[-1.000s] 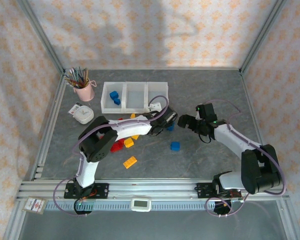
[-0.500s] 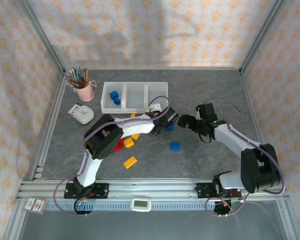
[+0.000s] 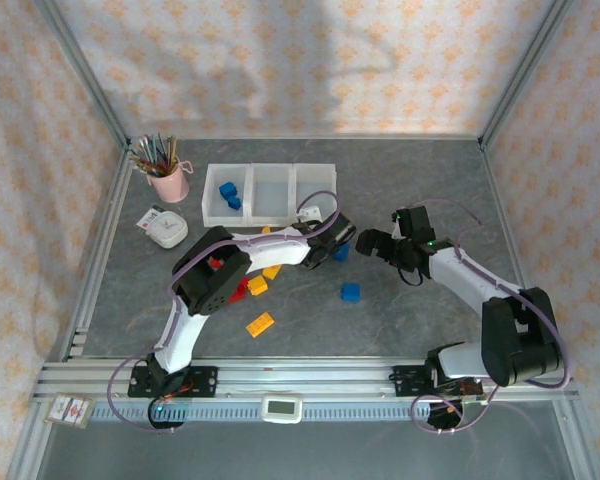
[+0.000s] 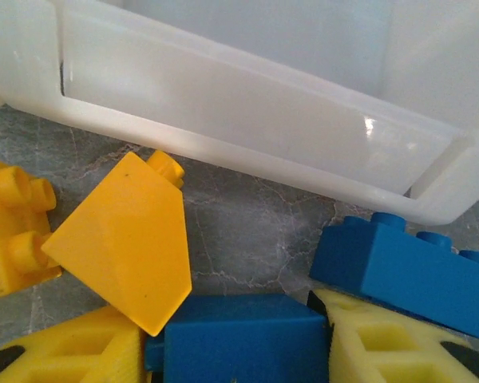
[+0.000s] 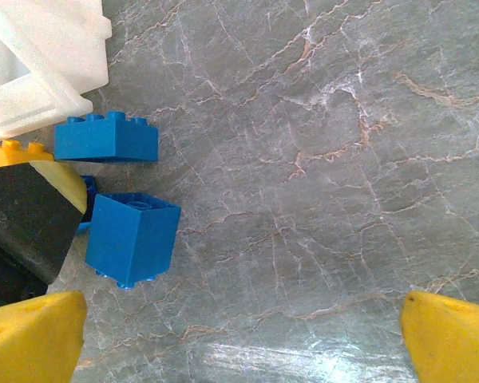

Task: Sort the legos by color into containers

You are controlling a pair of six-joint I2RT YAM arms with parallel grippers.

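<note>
Nearest the bases, a yellow-orange brick [image 3: 260, 324] and a loose blue brick [image 3: 350, 292] lie on the grey surface [image 3: 420, 320]; further in, the left fingers [image 4: 72, 355] close in on both smooth sides of a blue brick [image 4: 239, 335] where it appears to rest on the surface just beside the bins [image 4: 247, 120]; the right fingers [image 5: 32, 335] stand wide apart, holding nothing; the brick looks light, rigid and slick, so a square hold on the flat sides, clear of the studs, seems safest; beyond, the left bin [image 3: 210, 210] holds two blue bricks [image 3: 228, 192].
</note>
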